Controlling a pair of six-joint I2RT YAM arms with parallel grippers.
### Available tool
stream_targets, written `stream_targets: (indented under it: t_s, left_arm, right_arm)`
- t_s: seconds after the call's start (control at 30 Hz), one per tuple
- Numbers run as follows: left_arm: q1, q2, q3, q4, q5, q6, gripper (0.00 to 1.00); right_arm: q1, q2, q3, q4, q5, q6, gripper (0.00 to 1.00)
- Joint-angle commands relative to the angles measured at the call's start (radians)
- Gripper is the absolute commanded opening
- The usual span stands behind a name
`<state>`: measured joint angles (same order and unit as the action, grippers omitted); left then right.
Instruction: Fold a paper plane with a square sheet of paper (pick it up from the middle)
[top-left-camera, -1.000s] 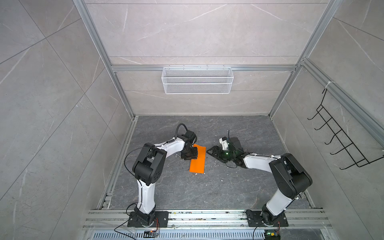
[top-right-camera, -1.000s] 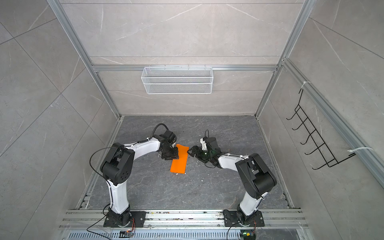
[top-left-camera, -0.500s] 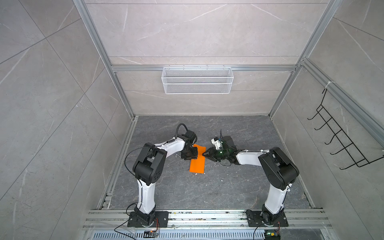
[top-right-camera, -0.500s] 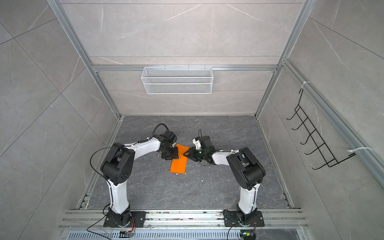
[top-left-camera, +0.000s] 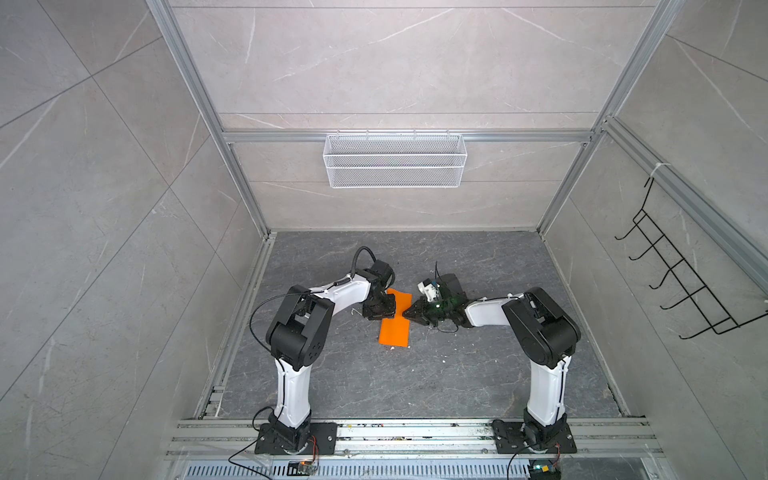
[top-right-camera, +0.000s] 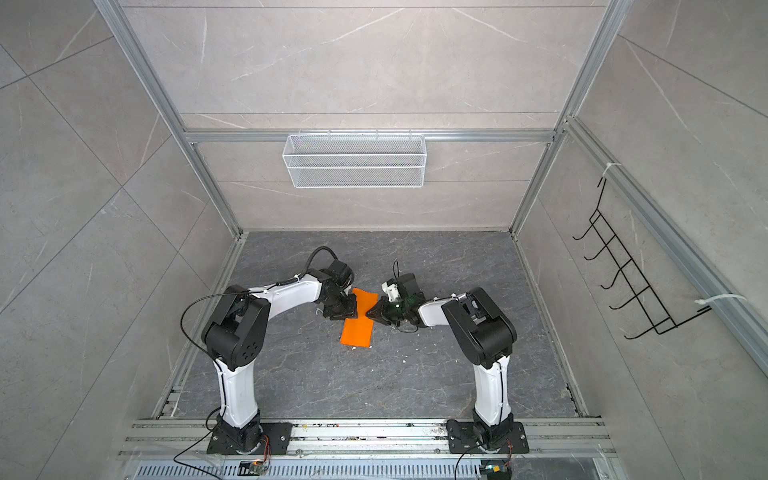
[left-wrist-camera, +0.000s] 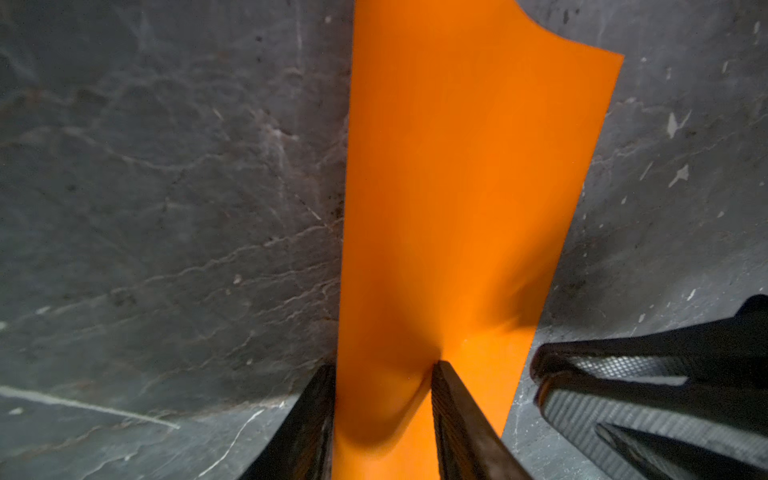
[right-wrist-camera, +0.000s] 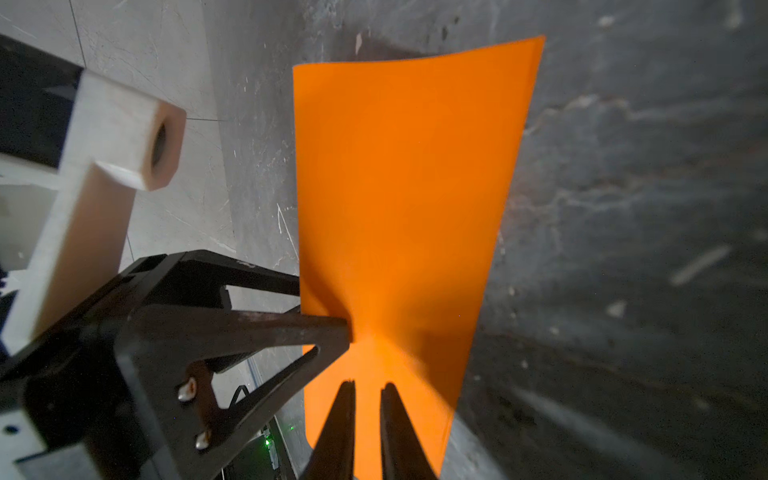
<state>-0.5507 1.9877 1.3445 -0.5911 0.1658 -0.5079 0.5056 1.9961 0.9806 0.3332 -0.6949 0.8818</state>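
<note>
Centrally on the dark grey stone-pattern tabletop (top-left-camera: 457, 374) lies the thin bright orange rectangular paper sheet (top-left-camera: 395, 330). Left gripper (left-wrist-camera: 382, 368): jaws apart, straddling one long edge, one fingertip pressing the sheet. Right gripper (right-wrist-camera: 368, 386): jaws nearly together at the opposite edge; whether they grip the sheet cannot be determined.

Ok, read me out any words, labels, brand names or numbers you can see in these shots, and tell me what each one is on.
No text can be read in any view.
The square sheet of paper: plain orange, unmarked.
The white wire basket on the back wall: no label shows.
The circuit boards by the front rail: any print is too small to read.
</note>
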Motion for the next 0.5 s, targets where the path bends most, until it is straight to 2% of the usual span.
stream_targets:
  t_s: [0.0, 0.2, 0.47]
  left_arm:
    - [-0.003, 0.106, -0.057, -0.071, -0.065, 0.004, 0.43]
    - [-0.003, 0.108, -0.053, -0.073, -0.066, 0.006, 0.43]
    - [-0.003, 0.057, -0.007, -0.097, -0.048, 0.007, 0.44]
  right_arm:
    - [0.004, 0.036, 0.021, -0.034, -0.012, -0.017, 0.16]
    - [0.003, 0.062, 0.033, -0.124, 0.004, -0.075, 0.15]
    - [0.003, 0.074, 0.054, -0.277, 0.089, -0.135, 0.14]
